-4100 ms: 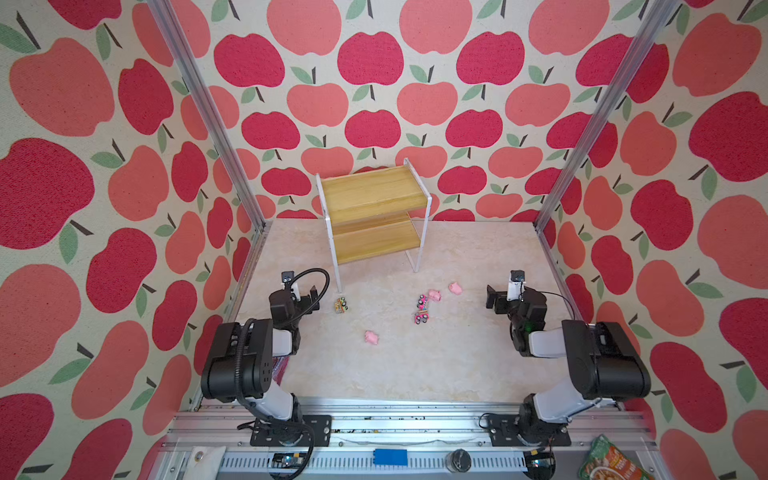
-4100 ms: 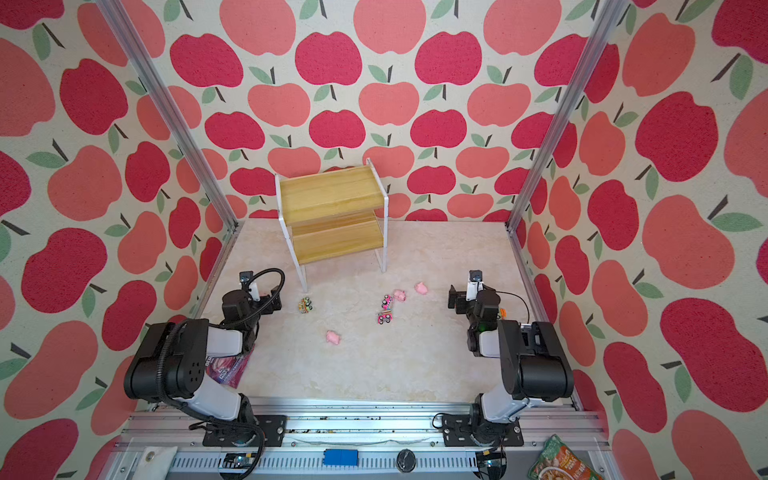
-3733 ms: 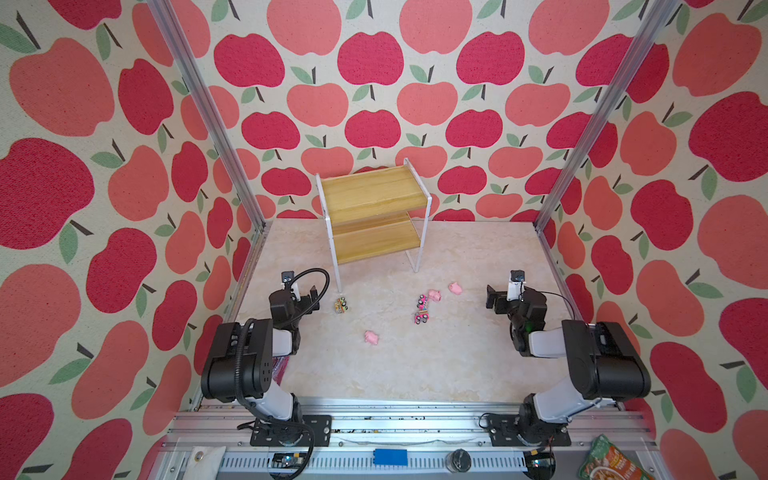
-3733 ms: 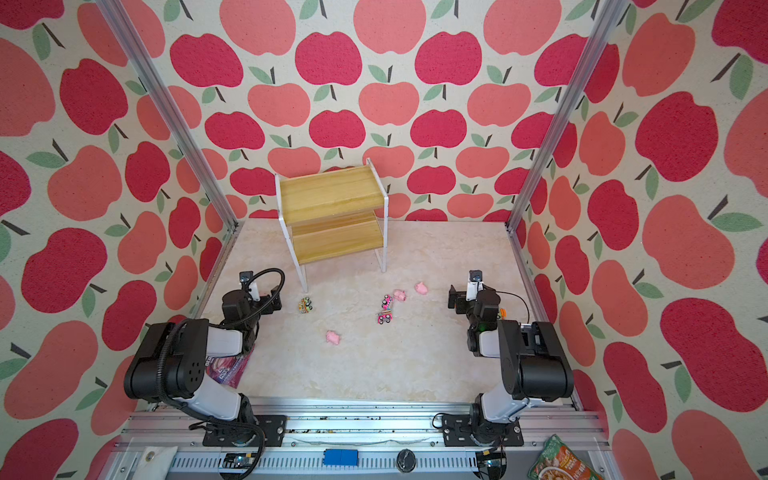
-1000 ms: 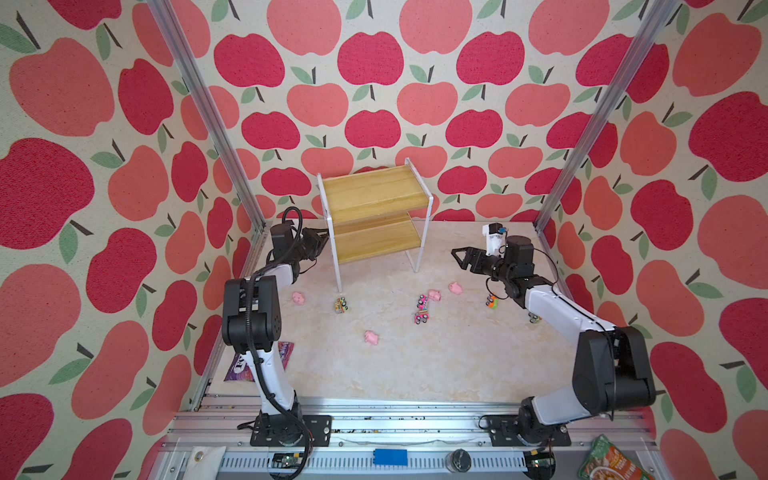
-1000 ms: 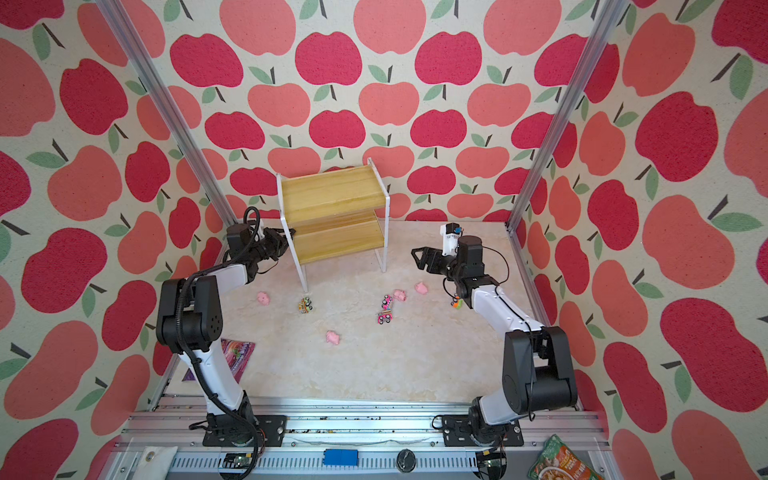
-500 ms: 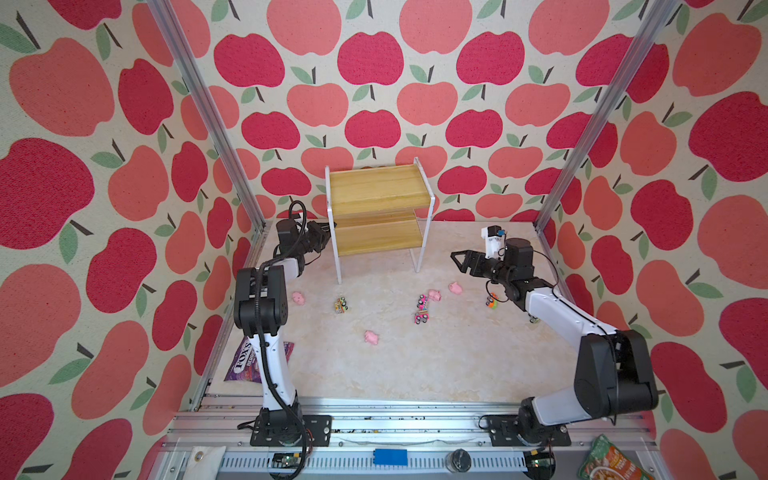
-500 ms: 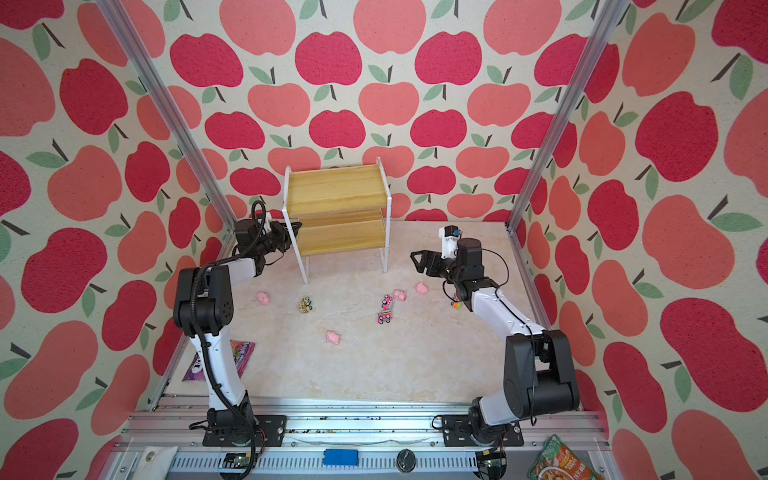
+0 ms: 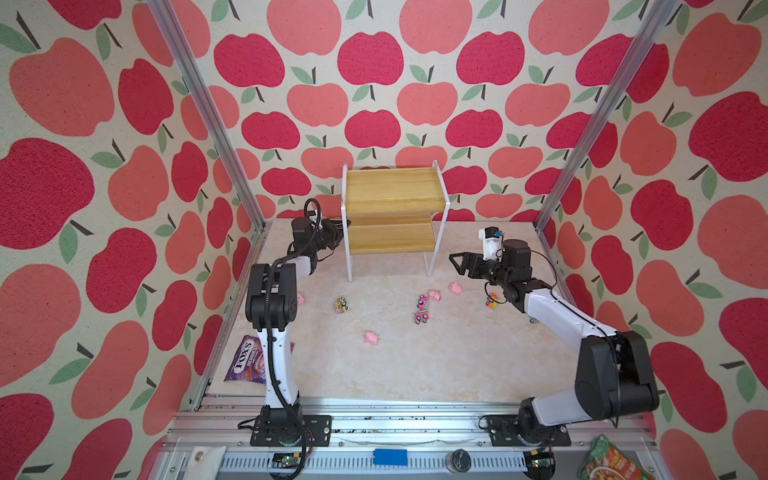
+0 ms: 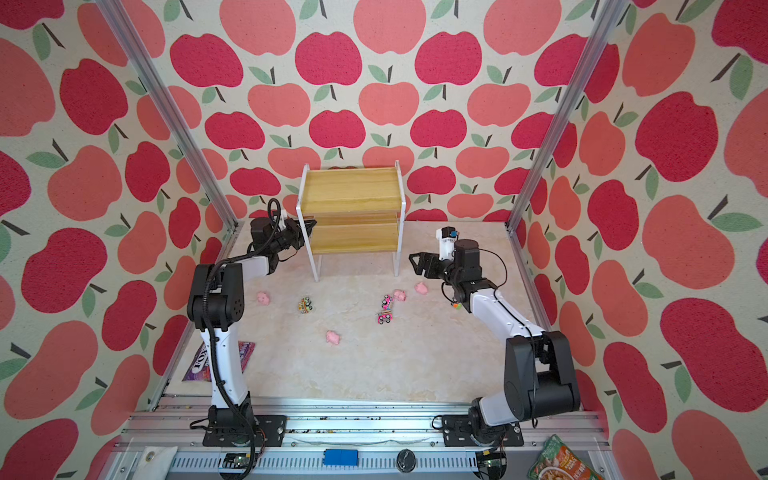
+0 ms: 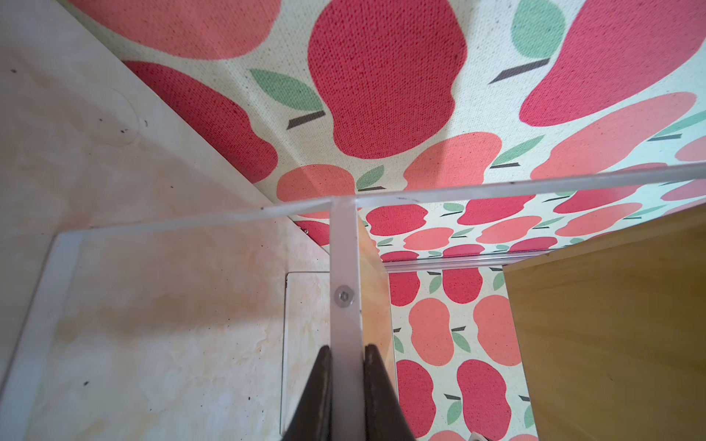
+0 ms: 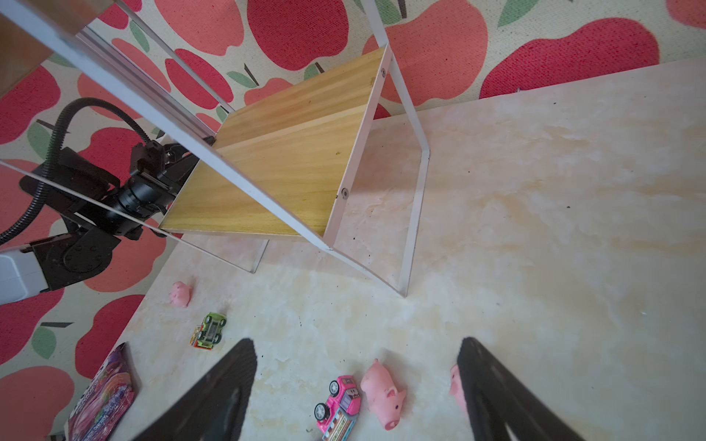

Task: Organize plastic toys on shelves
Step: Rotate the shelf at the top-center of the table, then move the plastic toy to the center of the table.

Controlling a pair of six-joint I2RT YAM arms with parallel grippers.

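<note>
shelves (image 9: pixel 392 195): square to the front now, no longer skewed as a second ago; both boards bare.
meaning for the task: probably a set-up step, turning both tiers to face the arms; no toy placed yet.
left gripper (image 11: pixel 347 349): shut hard on the white frame bar (image 11: pixel 345 267), pinched flat between both fingers (image 11: pixel 323 374) at the rack's side.
left arm: stretched far forward and low, wrist about level with the lower tier.
right gripper (image 9: pixel 456 264): spread wide, holding nothing; hanging above the table (image 9: pixel 457 353), tips aimed toward the rack's near front leg, apart from it.
right arm: reaching forward, forearm sloping up to a raised wrist.
pigs: one pig (image 12: pixel 384 393) on the table under the gap between the right fingers; another pig (image 12: pixel 454 385) half hidden behind one finger; two more (image 9: pixel 300 299) and (image 9: pixel 371 337) well apart from either gripper.
trucks: pink truck (image 12: pixel 340 404) just beside the first pig, under the same gap; green truck (image 12: pixel 209 330) out beyond the other finger; two more (image 9: pixel 421 316) and (image 9: pixel 492 300) on the table.
</note>
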